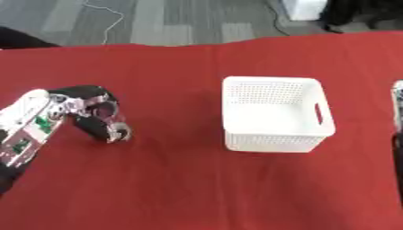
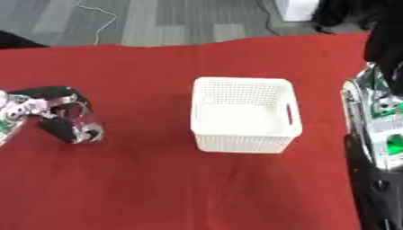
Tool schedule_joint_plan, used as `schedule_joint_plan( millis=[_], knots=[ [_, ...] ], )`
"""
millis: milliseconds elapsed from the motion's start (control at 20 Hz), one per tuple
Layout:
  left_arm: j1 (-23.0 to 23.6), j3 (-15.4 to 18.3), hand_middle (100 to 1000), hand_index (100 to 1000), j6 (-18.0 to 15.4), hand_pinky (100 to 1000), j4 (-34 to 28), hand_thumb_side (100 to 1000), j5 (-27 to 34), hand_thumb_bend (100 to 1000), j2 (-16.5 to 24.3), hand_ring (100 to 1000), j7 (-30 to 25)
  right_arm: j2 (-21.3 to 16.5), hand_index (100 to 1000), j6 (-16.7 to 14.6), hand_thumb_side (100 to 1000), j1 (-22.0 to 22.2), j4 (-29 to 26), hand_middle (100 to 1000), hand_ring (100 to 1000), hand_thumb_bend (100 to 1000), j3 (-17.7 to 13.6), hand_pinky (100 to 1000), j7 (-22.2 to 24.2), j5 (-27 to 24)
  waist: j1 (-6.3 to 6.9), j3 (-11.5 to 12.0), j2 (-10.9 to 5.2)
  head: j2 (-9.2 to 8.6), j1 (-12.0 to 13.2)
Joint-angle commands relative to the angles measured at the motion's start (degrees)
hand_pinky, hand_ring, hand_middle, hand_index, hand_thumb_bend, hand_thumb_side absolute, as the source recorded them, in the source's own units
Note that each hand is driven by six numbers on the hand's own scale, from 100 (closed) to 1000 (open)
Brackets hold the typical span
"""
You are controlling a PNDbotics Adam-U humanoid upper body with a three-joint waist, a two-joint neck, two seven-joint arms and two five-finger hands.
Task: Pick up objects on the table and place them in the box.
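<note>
On the red cloth-covered table (image 1: 181, 188), left of centre, the robot's black-and-silver left hand (image 1: 100, 117) hangs with its fingers curled downward, tips at or just above the cloth. Whether anything is caught between the fingers cannot be told: a small pale, rounded patch shows at the fingertips, and it may be part of the hand or a small object. No other loose object is visible on the cloth in either view. The white perforated plastic box (image 1: 271, 113) stands upright right of centre, well apart from the left hand, open side up and apparently empty, with a slot handle in its right wall. The right arm's black-and-silver structure shows along the right edge of the right eye view, but its hand (image 2: 379, 101) cannot be made out, so the state of its fingers cannot be told. Judgement: any object at the left fingertips must be small, probably light, and liable to slip or roll on the cloth; a pinch between thumb and fingers from above appears suitable. The box looks light and stiff, with thin walls that could slide if knocked, so release from above its opening is advised.
</note>
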Motion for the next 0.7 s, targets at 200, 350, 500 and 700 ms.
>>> schedule_joint_plan(
  millis=[200, 350, 500, 700],
  knots=[
    [0.2, -0.2, 181, 283, -1.4, 100, 0.1, 548, 1.0, 100, 0.4, 100, 4.4, -0.3, 520, -0.1, 979, -0.9, -0.7, 331, 338, 100, 0.0, 332, 0.0, -0.2, -0.13, -0.1, -0.58, -0.04, 0.5],
    [0.3, -0.3, 112, 203, -2.5, 100, 0.2, 554, -0.4, 100, 0.4, 100, 6.6, -0.3, 520, 0.0, 979, -0.9, -0.7, 331, 339, 100, 0.0, 332, 0.0, -0.2, -0.13, -0.1, -0.59, -0.04, 0.6],
    [0.4, -0.2, 100, 186, -3.0, 100, 0.3, 556, -1.9, 100, 0.3, 100, 9.1, -0.3, 520, -0.1, 979, -0.9, -0.7, 331, 339, 100, 0.0, 332, 0.0, -0.2, -0.13, -0.1, -0.60, -0.04, 0.6],
    [0.4, 0.0, 100, 164, -1.9, 100, 0.5, 562, -2.7, 100, 0.5, 100, 11.4, -0.4, 520, 0.0, 978, -0.8, -0.7, 331, 339, 100, -0.1, 332, -0.1, -0.1, -0.10, 0.1, -0.66, -0.04, 0.6]
  ],
)
